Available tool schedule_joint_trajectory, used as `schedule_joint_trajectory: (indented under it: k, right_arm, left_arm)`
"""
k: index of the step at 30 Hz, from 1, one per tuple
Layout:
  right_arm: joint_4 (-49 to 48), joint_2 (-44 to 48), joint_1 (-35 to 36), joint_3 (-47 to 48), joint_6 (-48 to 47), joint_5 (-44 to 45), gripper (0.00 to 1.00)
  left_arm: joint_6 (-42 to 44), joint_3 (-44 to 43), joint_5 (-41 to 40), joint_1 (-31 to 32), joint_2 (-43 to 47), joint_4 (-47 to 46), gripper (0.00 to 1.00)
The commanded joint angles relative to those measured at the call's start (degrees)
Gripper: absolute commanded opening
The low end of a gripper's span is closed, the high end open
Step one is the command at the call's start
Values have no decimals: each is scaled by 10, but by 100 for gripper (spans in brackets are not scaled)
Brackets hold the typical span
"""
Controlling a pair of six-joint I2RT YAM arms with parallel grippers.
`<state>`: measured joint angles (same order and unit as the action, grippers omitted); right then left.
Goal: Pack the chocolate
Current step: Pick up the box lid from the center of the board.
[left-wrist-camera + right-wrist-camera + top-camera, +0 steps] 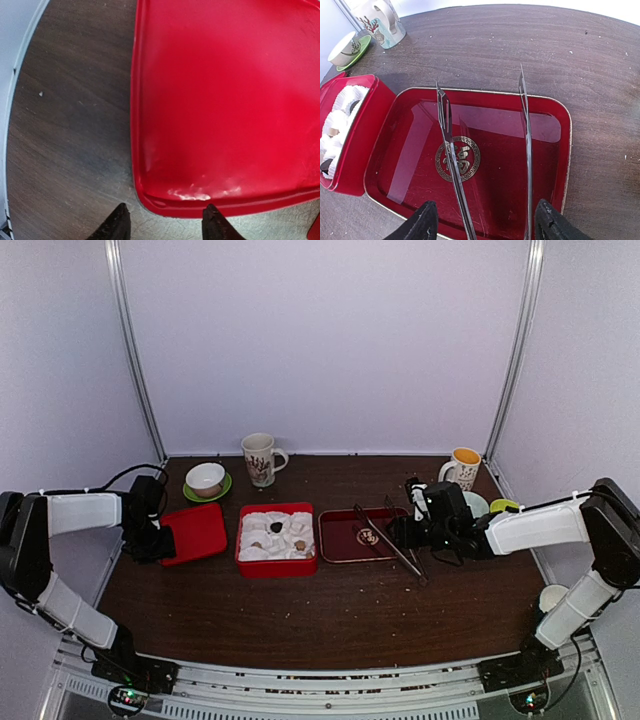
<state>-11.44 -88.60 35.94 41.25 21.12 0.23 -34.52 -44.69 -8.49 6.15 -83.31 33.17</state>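
Observation:
The red box (276, 564) holds a white moulded insert (262, 525). Chocolate lies in its cups: a dark piece (276, 527) and brown pieces (299, 545). The box edge and a dark piece (353, 105) show in the right wrist view. The red lid (196, 532) lies flat left of the box. My left gripper (167, 222) is open and empty at the lid's (225, 100) near corner. Metal tongs (392, 543) are held up over the dark red tray (345, 545). My right gripper (487, 225) is part open and holds the tongs by their arms (451, 150).
A white bowl on a green saucer (206, 480) and a patterned mug (260, 458) stand at the back left. A mug with yellow inside (463, 468) and a white dish (478, 503) stand at the back right. A small white cup (552, 597) sits off the table's right edge.

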Motion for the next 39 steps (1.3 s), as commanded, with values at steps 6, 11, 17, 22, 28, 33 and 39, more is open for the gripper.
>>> schedule_joint_trajectory:
  k: [6, 11, 17, 22, 28, 33, 39]
  right_arm:
    - [-10, 20, -3, -4, -3, 3, 67]
    - [-10, 21, -3, -5, -3, 2, 67]
    - [-10, 22, -3, -6, -3, 3, 67]
    - [-10, 25, -3, -6, -3, 4, 67]
    - [-11, 25, -3, -6, -3, 3, 67]
    - [-13, 24, -3, -7, -2, 2, 67]
    - [-16, 28, -3, -10, -3, 2, 67]
  left_arm:
    - [9, -22, 0, -33, -28, 7, 44]
    - [14, -24, 8, -55, -41, -12, 42]
    - [26, -33, 37, -68, -79, -27, 34]
    - [26, -31, 25, -68, -74, -28, 26]
    - [27, -33, -8, -69, -54, -14, 3]
    - [28, -30, -33, -62, -13, 0, 0]
    - [21, -48, -94, -33, 41, 38, 0]
